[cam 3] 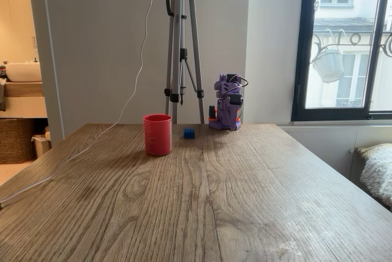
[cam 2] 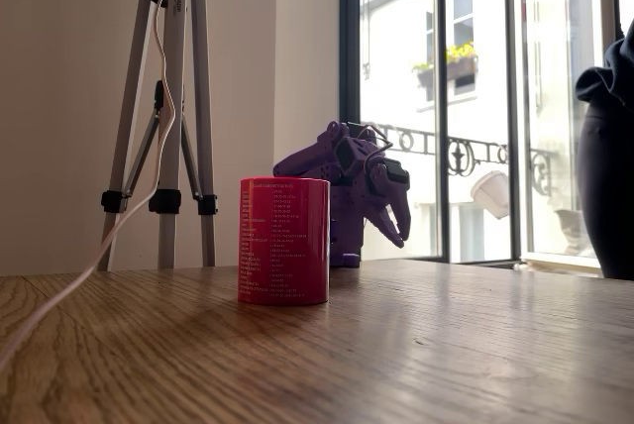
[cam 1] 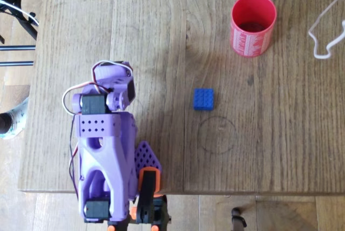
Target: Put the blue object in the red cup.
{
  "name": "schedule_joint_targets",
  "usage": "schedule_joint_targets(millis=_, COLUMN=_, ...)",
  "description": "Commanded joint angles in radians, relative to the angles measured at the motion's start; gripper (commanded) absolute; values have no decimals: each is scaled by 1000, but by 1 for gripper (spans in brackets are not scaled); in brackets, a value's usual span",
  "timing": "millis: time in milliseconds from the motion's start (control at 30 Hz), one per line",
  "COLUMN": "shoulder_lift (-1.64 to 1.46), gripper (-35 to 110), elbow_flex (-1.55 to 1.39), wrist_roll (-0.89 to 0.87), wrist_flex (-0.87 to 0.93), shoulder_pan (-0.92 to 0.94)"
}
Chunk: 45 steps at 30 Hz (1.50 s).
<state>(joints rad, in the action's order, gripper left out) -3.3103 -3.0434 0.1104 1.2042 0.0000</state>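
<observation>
In the overhead view the purple arm point(cam 1: 105, 150) is sitting folded at the near edge of the worktop point(cam 1: 161, 36), its gripper point(cam 1: 146, 161) at the top end of the arm, well away from the base; the fingers are overlapping from above, so I cannot tell whether they are apart or together. From the gripper, the blue brick point(cam 1: 203, 99) is lying to the right in that view, well apart from it, flat on the wood with its studs facing up. It is nearly square, so no long axis is dictating the approach, though its edges are running roughly parallel to the worktop's edges, slightly turned. Further on, up and to the right, the red cup point(cam 1: 253, 24) is standing upright with its mouth open to the camera, well apart from the brick. So, by my judgement, the coming reach is heading rightward, and the carry is going out and rightward. A white cable point(cam 1: 323, 31) is trailing near the cup at the right edge, cut off by the frame. In a fixed view the cup point(cam 2: 283, 240) is hiding the brick and the arm's base; in another the brick point(cam 3: 188, 133) is showing small and blurred between cup and arm
</observation>
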Motion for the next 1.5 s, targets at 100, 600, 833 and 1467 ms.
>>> schedule_joint_targets(millis=100, shoulder_lift=9, gripper=0, elbow_flex=15, wrist_roll=-3, wrist_flex=5, shoulder_pan=-9)
schedule_joint_targets(millis=600, shoulder_lift=9, gripper=0, elbow_flex=15, wrist_roll=-3, wrist_flex=5, shoulder_pan=-9)
schedule_joint_targets(millis=833, shoulder_lift=9, gripper=0, elbow_flex=15, wrist_roll=-3, wrist_flex=5, shoulder_pan=-9)
schedule_joint_targets(millis=1467, shoulder_lift=393, gripper=0, elbow_flex=600, wrist_roll=213, wrist_flex=-153, shoulder_pan=241)
